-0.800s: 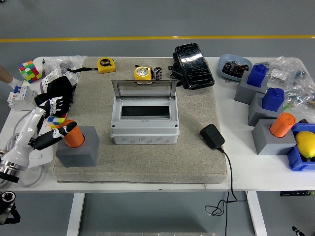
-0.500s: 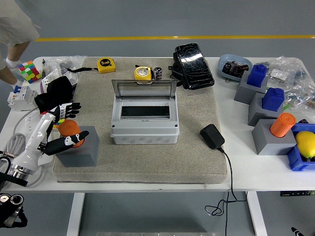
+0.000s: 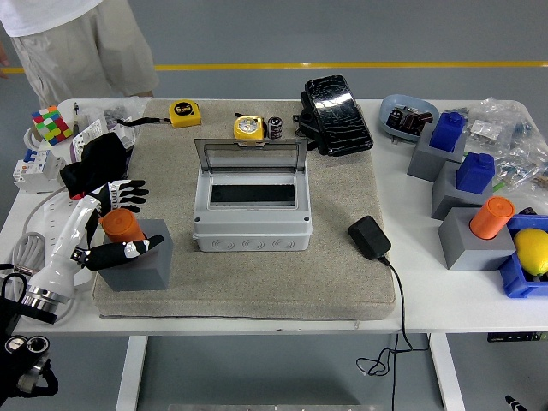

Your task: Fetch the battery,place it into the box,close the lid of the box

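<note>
Battery (image 3: 121, 228): one of two orange cylinders, left robot hand (image 3: 116, 224) spread around it; one box (image 3: 251, 205), lid raised.

A white table (image 3: 445, 308) on pale metal legs stands on a smooth grey floor (image 3: 257, 34). A yellow line (image 3: 342, 65) is painted across the floor behind the table.

Two orange cylinders (image 3: 120, 226) (image 3: 491, 217), two tape measures (image 3: 184, 112) (image 3: 248, 127), four grey blocks (image 3: 137, 266) (image 3: 469, 242) (image 3: 425, 159) (image 3: 447, 193), two small blue boxes (image 3: 447, 131) (image 3: 475, 171), one grey box (image 3: 251, 221), two colour cubes (image 3: 50, 124), one lemon (image 3: 532, 251), one person (image 3: 81, 43)
</note>
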`<state>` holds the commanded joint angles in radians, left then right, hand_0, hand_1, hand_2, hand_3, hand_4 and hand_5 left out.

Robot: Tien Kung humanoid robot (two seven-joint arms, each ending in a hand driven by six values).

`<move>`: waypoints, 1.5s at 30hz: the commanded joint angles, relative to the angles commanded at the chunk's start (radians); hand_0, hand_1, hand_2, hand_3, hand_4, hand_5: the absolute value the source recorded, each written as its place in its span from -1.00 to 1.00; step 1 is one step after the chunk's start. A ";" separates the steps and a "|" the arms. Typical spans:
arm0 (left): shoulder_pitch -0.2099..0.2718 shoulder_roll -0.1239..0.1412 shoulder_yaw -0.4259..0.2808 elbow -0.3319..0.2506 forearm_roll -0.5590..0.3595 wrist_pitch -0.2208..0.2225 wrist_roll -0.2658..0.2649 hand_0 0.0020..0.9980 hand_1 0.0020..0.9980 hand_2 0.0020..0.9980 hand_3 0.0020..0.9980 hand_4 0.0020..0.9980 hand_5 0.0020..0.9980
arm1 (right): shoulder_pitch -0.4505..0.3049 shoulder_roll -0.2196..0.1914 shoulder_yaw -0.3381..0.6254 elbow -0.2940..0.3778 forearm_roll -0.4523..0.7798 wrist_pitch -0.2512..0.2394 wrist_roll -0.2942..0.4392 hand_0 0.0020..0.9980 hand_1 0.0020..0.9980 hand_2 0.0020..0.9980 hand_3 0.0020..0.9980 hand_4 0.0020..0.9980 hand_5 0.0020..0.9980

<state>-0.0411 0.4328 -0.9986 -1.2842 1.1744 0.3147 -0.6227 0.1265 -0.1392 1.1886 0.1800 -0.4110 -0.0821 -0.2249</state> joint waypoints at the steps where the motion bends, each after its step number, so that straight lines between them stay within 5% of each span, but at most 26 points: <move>1: -0.001 -0.001 0.001 0.001 -0.007 -0.002 -0.002 -0.04 -0.05 -0.01 0.30 1.00 -1.00 | 0.000 0.000 -0.001 0.000 0.000 0.000 0.000 0.36 0.37 0.38 0.17 1.00 0.02; 17: -0.023 -0.022 0.033 0.015 -0.143 -0.025 -0.023 -0.29 -0.31 -0.26 -0.02 1.00 -1.00 | 0.000 0.001 -0.003 0.000 0.004 0.000 -0.002 0.36 0.37 0.38 0.17 1.00 0.02; 18: -0.024 -0.024 0.036 0.017 -0.151 -0.024 -0.023 -0.50 -0.41 -0.32 -0.08 1.00 -1.00 | 0.000 0.001 -0.003 0.000 0.005 0.000 -0.002 0.35 0.37 0.38 0.17 1.00 0.02; 23: -0.029 -0.030 0.043 0.022 -0.169 -0.016 -0.023 -0.50 -0.41 -0.32 -0.08 1.00 -1.00 | 0.000 0.003 -0.006 0.000 0.008 0.000 -0.001 0.35 0.37 0.38 0.17 1.00 0.02; 24: -0.030 -0.032 0.044 0.023 -0.173 -0.013 -0.023 -0.78 -0.55 -0.34 -0.10 1.00 -1.00 | 0.000 0.003 -0.007 0.000 0.008 0.001 -0.001 0.35 0.37 0.38 0.17 1.00 0.02; 29: -0.036 -0.040 0.049 0.031 -0.197 0.003 -0.023 -0.78 -0.55 -0.34 -0.10 1.00 -1.00 | 0.000 0.003 -0.009 0.000 0.008 0.000 -0.002 0.35 0.37 0.38 0.17 1.00 0.02; 30: -0.038 -0.041 0.051 0.033 -0.203 0.007 -0.023 -0.92 -0.76 -0.43 -0.22 1.00 -1.00 | 0.000 0.002 -0.009 0.000 0.009 0.000 -0.002 0.35 0.37 0.38 0.17 1.00 0.01; 35: -0.048 -0.047 0.068 0.042 -0.230 0.028 -0.023 -0.92 -0.76 -0.43 -0.22 1.00 -1.00 | 0.000 0.003 -0.010 0.000 0.009 0.000 -0.003 0.35 0.37 0.38 0.17 1.00 0.01; 36: -0.050 -0.048 0.071 0.043 -0.237 0.031 -0.023 -0.98 -0.86 -0.51 -0.44 0.86 -1.00 | 0.000 0.003 -0.010 0.000 0.009 0.001 -0.003 0.36 0.37 0.38 0.17 1.00 0.00; 45: -0.055 -0.050 0.083 0.032 -0.254 0.039 -0.023 -0.99 -0.87 -0.54 -0.49 0.83 -1.00 | -0.001 0.005 -0.013 0.000 0.006 0.000 -0.002 0.35 0.37 0.38 0.17 1.00 0.00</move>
<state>-0.0958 0.3833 -0.9159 -1.2525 0.9199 0.3535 -0.6454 0.1254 -0.1342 1.1753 0.1800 -0.4049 -0.0818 -0.2265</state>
